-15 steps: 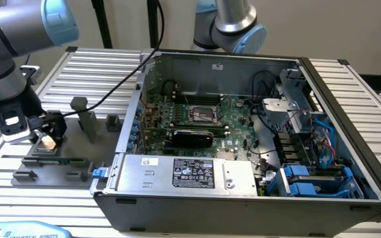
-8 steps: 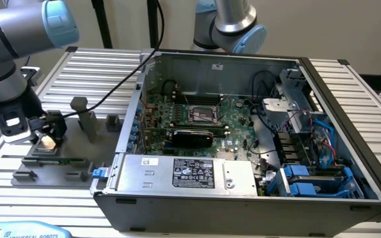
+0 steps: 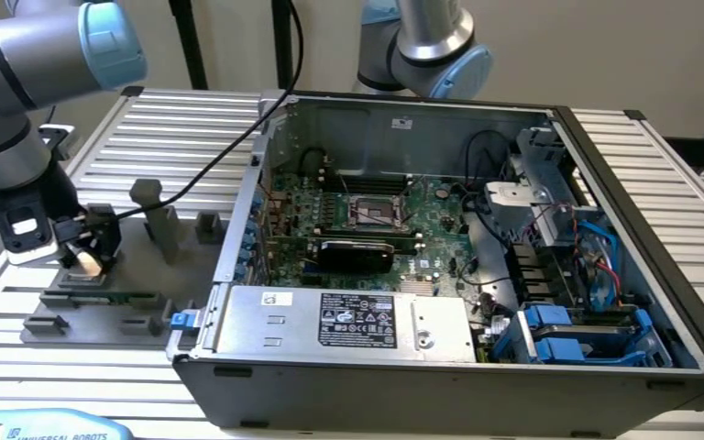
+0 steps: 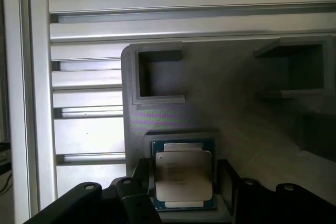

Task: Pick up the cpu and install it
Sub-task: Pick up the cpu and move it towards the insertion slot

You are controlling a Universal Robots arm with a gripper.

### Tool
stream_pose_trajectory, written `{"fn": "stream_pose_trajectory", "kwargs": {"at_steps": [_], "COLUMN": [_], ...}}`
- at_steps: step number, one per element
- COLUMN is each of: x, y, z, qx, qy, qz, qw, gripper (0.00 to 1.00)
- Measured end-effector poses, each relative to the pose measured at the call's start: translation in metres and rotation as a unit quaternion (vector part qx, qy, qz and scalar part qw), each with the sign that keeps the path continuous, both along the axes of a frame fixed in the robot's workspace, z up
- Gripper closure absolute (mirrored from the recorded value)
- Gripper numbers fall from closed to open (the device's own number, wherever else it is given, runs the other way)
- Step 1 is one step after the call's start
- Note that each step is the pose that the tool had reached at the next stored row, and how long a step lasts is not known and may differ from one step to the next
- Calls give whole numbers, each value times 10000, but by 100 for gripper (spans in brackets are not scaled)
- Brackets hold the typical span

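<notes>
Cpu (image 4: pixel 184 174), a small flat square chip with a silvery-beige metal lid and a thin blue-green border, lies flat in a shallow recess of the grey plastic holder block (image 4: pixel 220 93), which sits on the slatted aluminium counter (image 3: pixel 169 119). It is well apart from the open grey computer case (image 3: pixel 450 367).

By the look of it, the cpu is light and quite stiff, but thin and delicate. The metal lid is smooth and likely slippery, and the underside probably should not be scraped or pressed. The two opposite side edges of the border look like the sensible place to take hold, with the chip kept level.

The black two-fingered tool (image 4: pixel 185 182) hangs over the recess with its jaws spread wide, one finger just beside each side edge of the chip. It has hold of nothing.

The wrist view gives the close fit: the chip square in its pocket, the fingers flanking it, and empty pockets further along the holder. The exterior view gives the wider layout: the tool (image 3: pixel 87 249) low over the holder at the exterior view's left, and the green motherboard with its dark square socket frame (image 3: pixel 374 213) inside the case.
</notes>
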State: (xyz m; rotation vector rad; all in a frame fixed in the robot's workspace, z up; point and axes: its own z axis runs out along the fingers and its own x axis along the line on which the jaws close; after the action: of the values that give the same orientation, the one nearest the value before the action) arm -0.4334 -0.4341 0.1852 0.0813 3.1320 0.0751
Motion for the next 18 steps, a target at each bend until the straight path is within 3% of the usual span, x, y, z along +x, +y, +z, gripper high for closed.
{"fn": "stream_pose_trajectory", "kwargs": {"at_steps": [3, 18], "x": [0, 0], "y": [0, 0], "z": [1, 29], "qx": [0, 10], "qy": [0, 0], "qz": [0, 0], "qw": [10000, 10000], "gripper": [45, 45]}}
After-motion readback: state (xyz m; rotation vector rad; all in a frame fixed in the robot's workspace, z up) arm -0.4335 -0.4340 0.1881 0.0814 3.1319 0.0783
